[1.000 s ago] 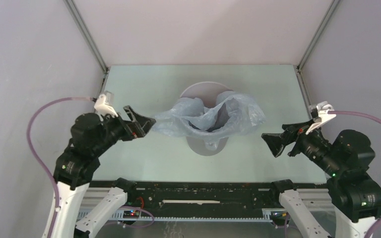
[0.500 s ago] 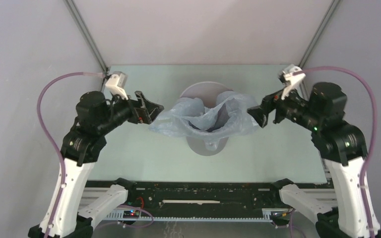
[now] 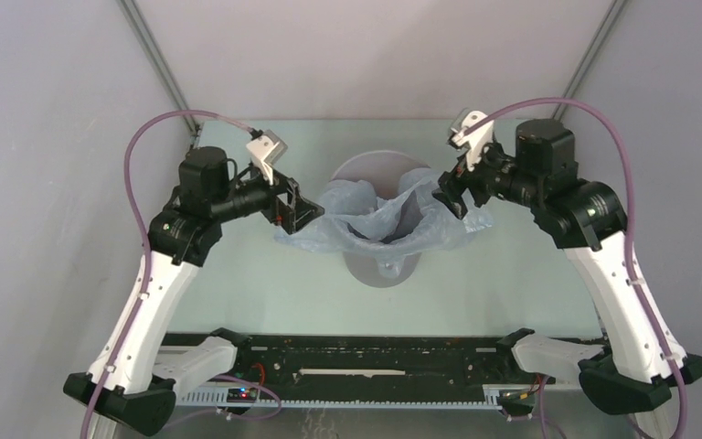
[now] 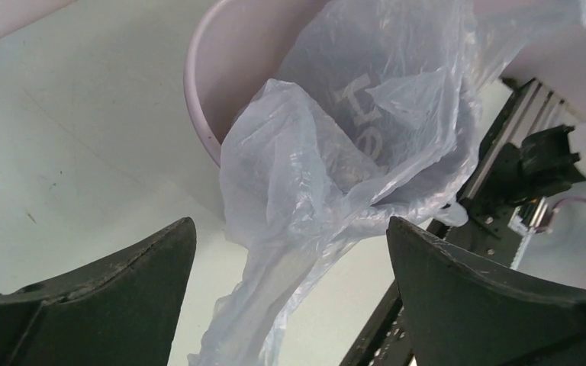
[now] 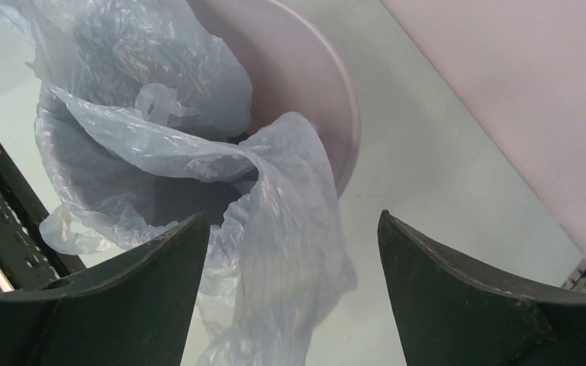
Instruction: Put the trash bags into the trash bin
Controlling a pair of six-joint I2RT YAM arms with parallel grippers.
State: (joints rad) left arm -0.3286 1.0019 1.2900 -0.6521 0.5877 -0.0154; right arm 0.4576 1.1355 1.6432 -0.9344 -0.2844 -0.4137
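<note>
**Two wide-open grippers flank a bag draped on the bin**

At the bottom of the top view, a black rail [image 3: 366,370] runs between the two arm bases. Beyond it the pale green table [image 3: 265,283] stretches up the frame. In the centre stands the grey trash bin [image 3: 366,163], and the translucent blue-grey trash bag [image 3: 393,224] lies crumpled over its mouth. The bag sags into the opening in the middle and spills over the left, right and near sides.

The left gripper [image 3: 302,208], left of centre, has its fingers spread wide at the bag's left flap. Its wrist view shows plastic hanging in the gap (contact with either finger cannot be told). The right gripper [image 3: 446,194], right of centre, is spread equally wide at the right flap, gripping nothing.

Farther up, the bin's far rim shows uncovered.
</note>
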